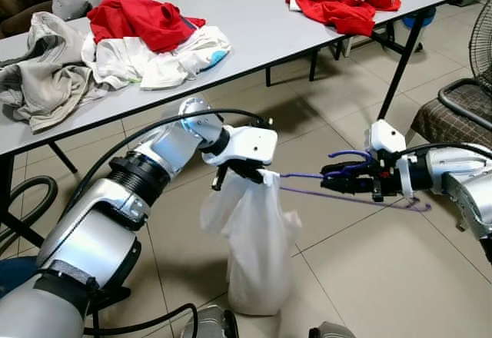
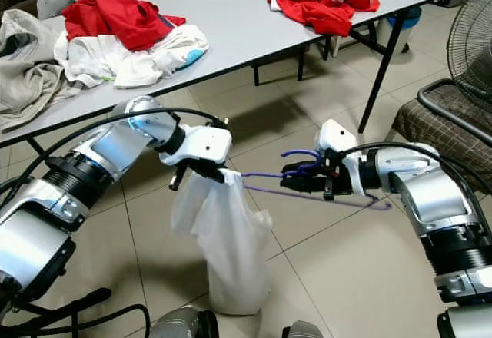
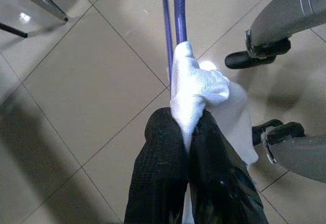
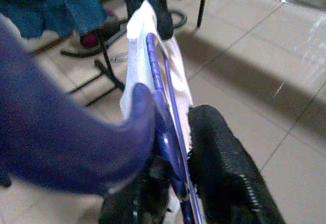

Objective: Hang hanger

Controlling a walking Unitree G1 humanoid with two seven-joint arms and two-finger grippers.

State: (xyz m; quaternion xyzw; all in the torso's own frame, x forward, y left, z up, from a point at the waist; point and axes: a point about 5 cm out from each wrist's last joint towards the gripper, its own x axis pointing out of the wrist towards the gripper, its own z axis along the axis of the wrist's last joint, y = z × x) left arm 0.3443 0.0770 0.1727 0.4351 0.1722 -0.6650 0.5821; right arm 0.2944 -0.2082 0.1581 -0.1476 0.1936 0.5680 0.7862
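The garment (image 1: pixel 250 238) hangs from the left gripper (image 1: pixel 231 173), left of the right gripper's (image 1: pixel 332 178) hanger (image 1: pixel 307 177), seemingly touching floor (image 1: pixel 369 261).

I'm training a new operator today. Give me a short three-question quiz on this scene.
1. True or false: the left gripper is pinching the white garment.
2. What does the right gripper hold? A) red shirt B) purple hanger C) cable
3. Fill in: the red shirts lie on the grey ____.

Key: 1 true; 2 B; 3 table.
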